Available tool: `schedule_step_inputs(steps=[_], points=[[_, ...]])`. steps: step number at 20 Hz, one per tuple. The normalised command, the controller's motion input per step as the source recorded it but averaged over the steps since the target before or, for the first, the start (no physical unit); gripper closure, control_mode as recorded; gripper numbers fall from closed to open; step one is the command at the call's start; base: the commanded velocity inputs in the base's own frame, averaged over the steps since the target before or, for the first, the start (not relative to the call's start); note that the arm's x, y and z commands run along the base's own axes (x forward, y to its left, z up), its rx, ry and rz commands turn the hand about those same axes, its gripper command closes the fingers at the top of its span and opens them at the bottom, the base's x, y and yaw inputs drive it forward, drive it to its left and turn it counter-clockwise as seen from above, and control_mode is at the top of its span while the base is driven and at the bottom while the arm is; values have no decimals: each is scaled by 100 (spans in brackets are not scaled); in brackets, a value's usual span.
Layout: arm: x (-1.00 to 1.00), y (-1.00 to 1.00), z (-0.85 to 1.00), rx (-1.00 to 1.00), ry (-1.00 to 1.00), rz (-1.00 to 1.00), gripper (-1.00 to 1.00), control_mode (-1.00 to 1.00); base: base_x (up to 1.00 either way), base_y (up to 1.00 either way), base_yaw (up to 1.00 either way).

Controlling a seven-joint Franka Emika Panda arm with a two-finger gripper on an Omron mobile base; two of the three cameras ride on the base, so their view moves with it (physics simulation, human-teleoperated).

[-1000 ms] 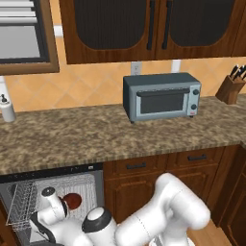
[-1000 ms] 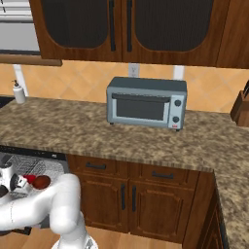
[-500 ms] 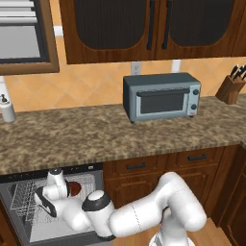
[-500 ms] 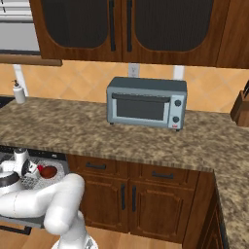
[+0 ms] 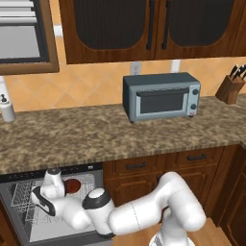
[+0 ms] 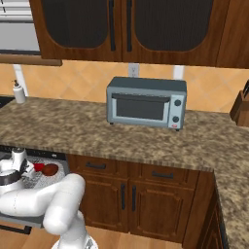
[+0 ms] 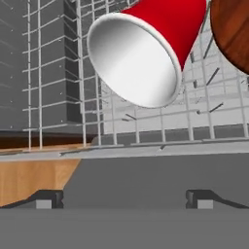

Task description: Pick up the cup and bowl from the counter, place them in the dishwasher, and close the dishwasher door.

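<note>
The red cup [image 7: 146, 53] lies on its side in the dishwasher's white wire rack [image 5: 24, 204], its white mouth turned toward my hand camera. In the right base view a bit of the cup [image 6: 39, 167] shows red. The dark reddish-brown bowl [image 5: 72, 185] [image 6: 50, 169] [image 7: 233, 29] rests in the rack just beside it. My gripper [image 7: 125, 199] is open and holds nothing, a short way back from the cup. The dishwasher [image 5: 48, 173] stands open under the counter [image 5: 120, 137], and the dishwasher door [image 7: 160, 170] lies folded down below my fingers.
A grey-blue toaster oven [image 5: 161, 96] stands on the counter, with a knife block [image 5: 230, 86] at the far right and a white dispenser bottle [image 5: 7, 108] at the far left. Dark wooden cabinet fronts [image 5: 192, 168] run to the right of the dishwasher. My arm [image 5: 144, 214] reaches across in front of them.
My hand has moved farther back toward the counter beside the cup and has stayed open. The bowl now shows slightly farther back in the rack.
</note>
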Motion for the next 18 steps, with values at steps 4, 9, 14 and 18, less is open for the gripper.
schedule_step_inputs(steps=[4, 9, 14, 18], points=[[-65, 72, 2, -22, -11, 0, -100, -100, 0, 0, 0], [-100, 90, 74, -24, -19, 0, -100, -100, 0, 0, 0], [-100, 38, 100, -2, -9, -2, -100, -100, 0, 0, 0], [-100, 0, 100, 0, -19, 0, -100, -100, 0, 0, 0]])
